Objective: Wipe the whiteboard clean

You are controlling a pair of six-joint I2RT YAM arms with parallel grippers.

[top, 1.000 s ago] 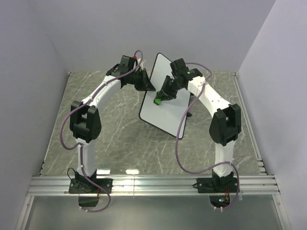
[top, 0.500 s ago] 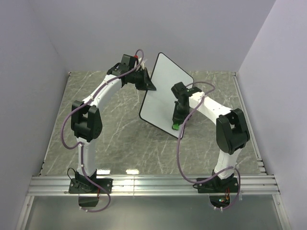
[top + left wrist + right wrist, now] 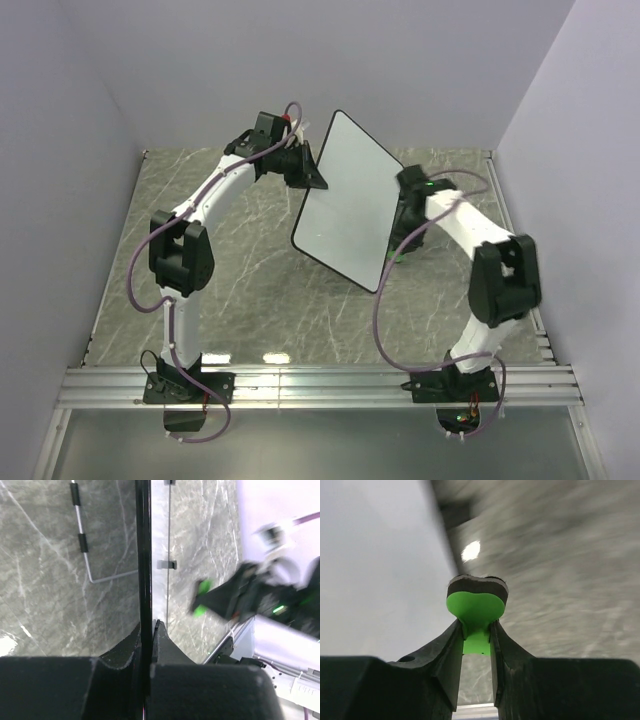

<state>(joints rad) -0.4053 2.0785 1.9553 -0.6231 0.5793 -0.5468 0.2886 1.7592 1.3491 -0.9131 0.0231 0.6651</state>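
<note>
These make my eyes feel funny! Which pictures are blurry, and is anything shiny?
Right wrist view: the table and whiteboard are smeared, the green eraser sharp. Left wrist view: the right tool is fuzzy. Top view: sharp except for the blurry right arm, with a bright glare spot on the table.

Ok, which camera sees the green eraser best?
The right wrist view: the eraser sits big and clear in the middle. The left wrist view shows it only as a small blurry green bit beyond the whiteboard edge. In the top view it is just a green speck by the whiteboard's right edge.
</note>
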